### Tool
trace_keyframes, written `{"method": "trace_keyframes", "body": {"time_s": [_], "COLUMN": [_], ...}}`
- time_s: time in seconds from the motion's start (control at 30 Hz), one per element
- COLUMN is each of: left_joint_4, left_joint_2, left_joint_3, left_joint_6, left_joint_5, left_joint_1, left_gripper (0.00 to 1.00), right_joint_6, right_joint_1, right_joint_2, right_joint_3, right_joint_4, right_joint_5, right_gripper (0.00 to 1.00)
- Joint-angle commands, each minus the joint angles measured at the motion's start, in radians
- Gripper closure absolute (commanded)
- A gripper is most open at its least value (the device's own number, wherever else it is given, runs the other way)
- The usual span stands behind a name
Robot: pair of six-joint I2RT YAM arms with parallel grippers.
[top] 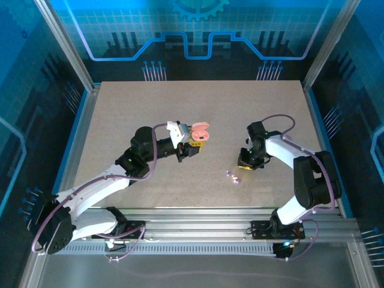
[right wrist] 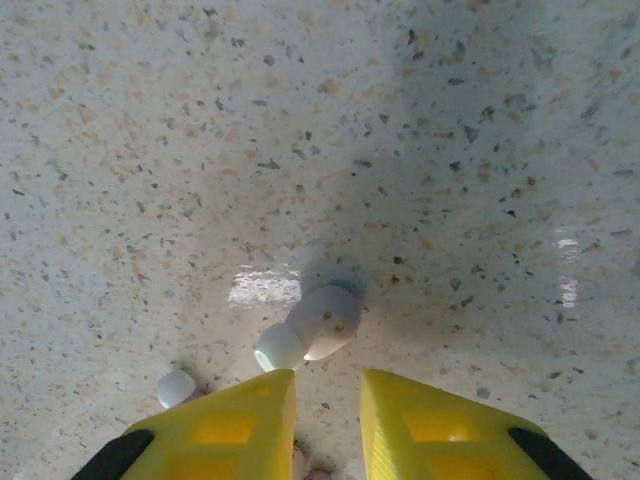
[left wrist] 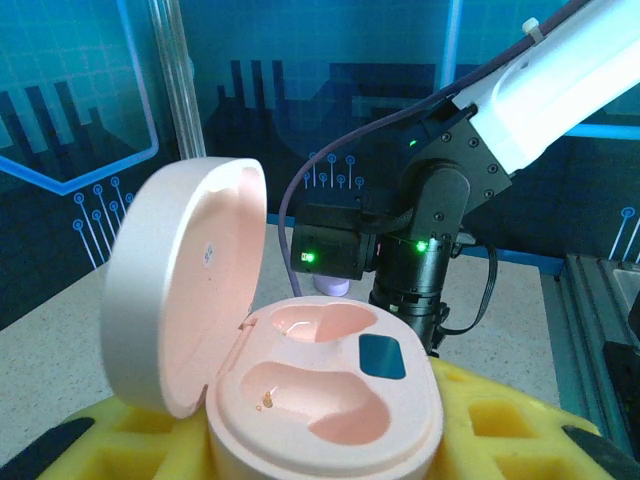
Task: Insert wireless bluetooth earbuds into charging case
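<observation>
Case: smooth pink oval, lid raised, was clamped by left gripper.
Earbud: glossy pale bead lay on speckled table.
Right gripper: stood narrowly apart; hold unclear.

A: What's the surface?
B: Tabletop, beige w/ dark + tan specks, flat. Close-up in right wrist view: two bright glare patches on it, soft shadow band running across.
A: Surroundings?
B: Back wall is blue, grid + circuit-line print. Gear motif at top centre, cut off by pic edge. Side panels similar, blue w/ traces.
A: Frame?
B: Alu posts, left post + right post, both slanted in overhead view. Alu rails run along near edge. Blue strip borders table's left side.
</observation>
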Motion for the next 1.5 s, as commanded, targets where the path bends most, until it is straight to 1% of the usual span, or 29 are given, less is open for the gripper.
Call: {"method": "trace_keyframes", "body": {"time_s": [0.0,0.4,0.63,0.7,0.77,0.83,0.87,1.1,1.17,1.33,1.47], "left_joint_4": [0.022,0.007,-0.002,-0.004,-0.009,-0.012,-0.013,-0.022,-0.022,-0.019,-0.017], "left_joint_2": [-0.005,-0.011,-0.009,-0.008,-0.009,-0.008,-0.010,-0.010,-0.010,-0.009,-0.009], "left_joint_3": [0.002,0.010,0.016,0.015,0.015,0.015,0.015,0.019,0.018,0.019,0.017], "left_joint_6": [-0.005,-0.007,-0.013,-0.013,-0.012,-0.012,-0.011,-0.006,-0.008,-0.010,-0.014], "left_joint_5": [-0.005,-0.005,0.001,0.001,0.001,0.001,0.001,0.000,0.001,0.002,0.004], "left_joint_1": [-0.005,-0.006,-0.006,-0.006,-0.005,-0.007,-0.006,-0.006,-0.007,-0.007,-0.007], "left_gripper": [0.64,0.64,0.63,0.63,0.63,0.63,0.63,0.63,0.63,0.63,0.63], "right_joint_6": [-0.011,-0.051,-0.086,-0.093,-0.097,-0.097,-0.095,-0.099,-0.095,-0.050,-0.013], "right_joint_1": [0.009,0.023,0.018,0.017,0.018,0.016,0.014,0.003,-0.004,-0.010,-0.017], "right_joint_2": [0.024,0.084,0.134,0.136,0.140,0.141,0.140,0.115,0.110,0.110,0.135], "right_joint_3": [0.027,0.098,0.142,0.143,0.146,0.143,0.139,0.121,0.117,0.085,0.056], "right_joint_4": [0.004,-0.018,-0.040,-0.033,-0.036,-0.039,-0.039,-0.020,-0.003,0.111,0.170], "right_joint_5": [0.021,0.048,0.085,0.063,0.041,0.039,0.040,-0.030,-0.072,-0.183,-0.183], "right_gripper": [0.74,0.69,0.71,0.74,0.74,0.80,0.81,0.81,0.82,0.81,0.81]}}
